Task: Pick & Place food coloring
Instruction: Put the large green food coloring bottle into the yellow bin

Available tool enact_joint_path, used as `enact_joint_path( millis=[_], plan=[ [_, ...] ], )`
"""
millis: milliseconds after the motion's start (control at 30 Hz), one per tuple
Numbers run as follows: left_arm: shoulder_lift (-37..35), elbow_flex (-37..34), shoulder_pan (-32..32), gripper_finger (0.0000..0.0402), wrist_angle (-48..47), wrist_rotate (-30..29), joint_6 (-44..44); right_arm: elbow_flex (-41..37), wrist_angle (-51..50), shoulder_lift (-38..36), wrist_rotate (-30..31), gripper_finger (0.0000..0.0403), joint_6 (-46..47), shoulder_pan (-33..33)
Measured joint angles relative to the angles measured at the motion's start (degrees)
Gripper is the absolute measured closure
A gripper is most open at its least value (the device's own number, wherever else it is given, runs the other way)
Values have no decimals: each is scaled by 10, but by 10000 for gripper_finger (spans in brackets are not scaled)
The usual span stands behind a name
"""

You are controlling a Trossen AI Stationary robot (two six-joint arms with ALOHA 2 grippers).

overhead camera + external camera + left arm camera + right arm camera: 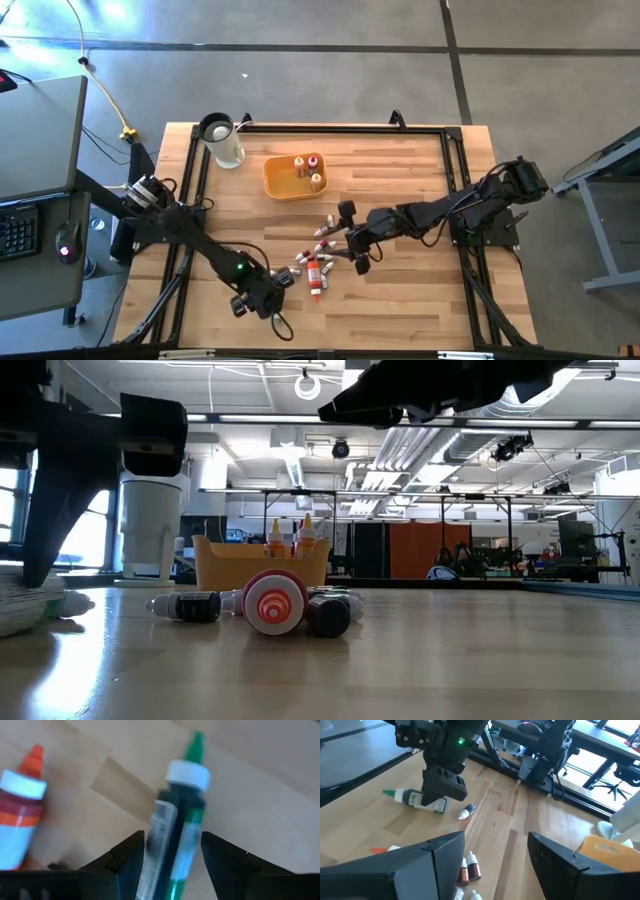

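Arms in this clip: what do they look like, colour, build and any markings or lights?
Both arms are black and slim, jointed, with loose black cables along the links. The left arm shows a small green light near its wrist. Each ends in two flat, wedge-shaped black fingers: left gripper, right gripper. No readable markings.

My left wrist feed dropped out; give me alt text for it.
The left claw straddles a green food coloring tube lying on the wooden table, one finger on either side. A red-orange bottle lies beside it.
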Motion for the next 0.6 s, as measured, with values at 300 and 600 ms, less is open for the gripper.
enact_joint_path(
  millis=[300,600],
  plan=[
    [0,0,0,209,8,-5,-14,0,0,0,0,190,33,-2],
    [25,-1,23,216,20,1,-96,0,-1,0,0,190,49,-2]
  ],
)
